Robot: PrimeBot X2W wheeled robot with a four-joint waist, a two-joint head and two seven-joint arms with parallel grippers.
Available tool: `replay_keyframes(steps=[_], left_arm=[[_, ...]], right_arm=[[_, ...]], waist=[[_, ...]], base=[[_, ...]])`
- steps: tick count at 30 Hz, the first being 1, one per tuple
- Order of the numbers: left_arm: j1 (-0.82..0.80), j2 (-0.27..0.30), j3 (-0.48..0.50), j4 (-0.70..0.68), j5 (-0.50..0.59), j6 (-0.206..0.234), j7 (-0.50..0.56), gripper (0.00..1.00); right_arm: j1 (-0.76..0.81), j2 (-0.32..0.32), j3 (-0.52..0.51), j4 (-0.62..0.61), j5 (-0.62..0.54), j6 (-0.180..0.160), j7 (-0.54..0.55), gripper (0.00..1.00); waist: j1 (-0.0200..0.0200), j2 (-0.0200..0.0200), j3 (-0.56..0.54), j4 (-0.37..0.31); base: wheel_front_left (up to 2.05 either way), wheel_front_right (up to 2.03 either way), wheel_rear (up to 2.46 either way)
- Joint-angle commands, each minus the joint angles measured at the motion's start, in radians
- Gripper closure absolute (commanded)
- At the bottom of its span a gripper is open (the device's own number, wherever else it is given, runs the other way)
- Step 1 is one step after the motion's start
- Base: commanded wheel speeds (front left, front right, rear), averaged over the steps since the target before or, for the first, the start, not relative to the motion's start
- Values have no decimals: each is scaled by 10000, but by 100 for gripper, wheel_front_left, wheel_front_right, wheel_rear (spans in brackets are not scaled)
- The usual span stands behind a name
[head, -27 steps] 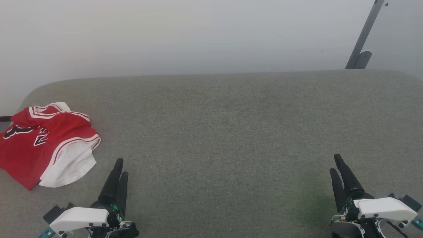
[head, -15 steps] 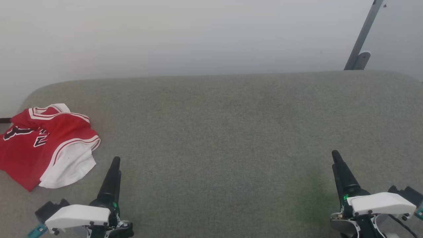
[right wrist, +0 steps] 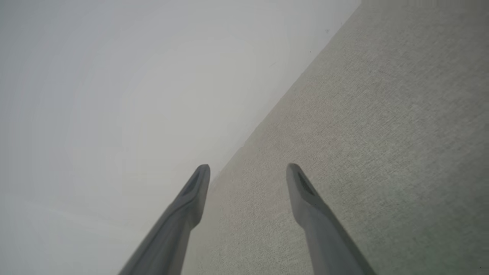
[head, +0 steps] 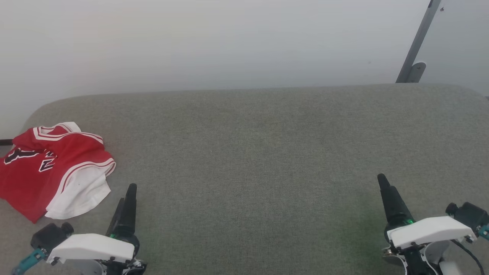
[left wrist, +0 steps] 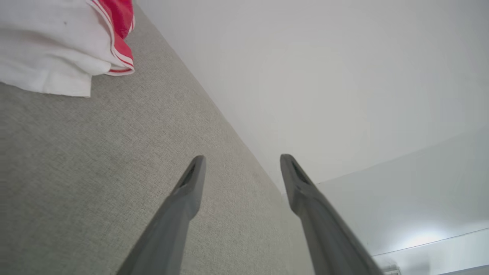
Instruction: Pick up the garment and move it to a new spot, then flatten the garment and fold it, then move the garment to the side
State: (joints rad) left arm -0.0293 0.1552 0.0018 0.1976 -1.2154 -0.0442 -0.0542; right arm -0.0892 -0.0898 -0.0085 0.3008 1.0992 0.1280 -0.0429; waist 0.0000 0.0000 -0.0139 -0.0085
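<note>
The garment (head: 49,168), a red jersey with white sleeves, striped trim and black lettering, lies crumpled at the far left of the grey-green padded surface (head: 252,152). Its white sleeve and red trim show at the top left of the left wrist view (left wrist: 57,42). My left gripper (head: 128,194) hovers at the lower left, just right of the garment and apart from it, open with nothing between its fingers (left wrist: 240,168). My right gripper (head: 384,185) is at the lower right, far from the garment, also open and empty (right wrist: 248,175).
A pale wall (head: 229,42) rises behind the surface's rounded back edge. A grey metal post with a foot (head: 414,49) leans at the back right. The surface's left edge runs close beside the garment.
Both arms have rolled at the wrist and shifted slightly to the left in the head view. The head camera has tilted a little. The garment lies unchanged.
</note>
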Motion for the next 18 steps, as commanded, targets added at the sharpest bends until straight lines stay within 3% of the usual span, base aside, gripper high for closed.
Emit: replay_keyframes(steps=[1, 8, 18], left_arm=[[-55, 215, -98, -170, 718, 116, -131, 0], [6, 420, -34, -222, 2157, 288, -361, 0], [138, 540, 154, -304, 3923, -8, -664, 0]], right_arm=[[-328, -63, -33, -78, -759, 30, -58, 0], [-371, -137, -104, -124, -2509, 32, -56, 0], [-357, -254, -227, -168, -3997, 34, -249, 0]], waist=[[1, 0, -11, -7], [0, 0, -39, -29], [0, 0, -59, -48]], base=[[0, 0, 0], [0, 0, 0], [0, 0, 0]])
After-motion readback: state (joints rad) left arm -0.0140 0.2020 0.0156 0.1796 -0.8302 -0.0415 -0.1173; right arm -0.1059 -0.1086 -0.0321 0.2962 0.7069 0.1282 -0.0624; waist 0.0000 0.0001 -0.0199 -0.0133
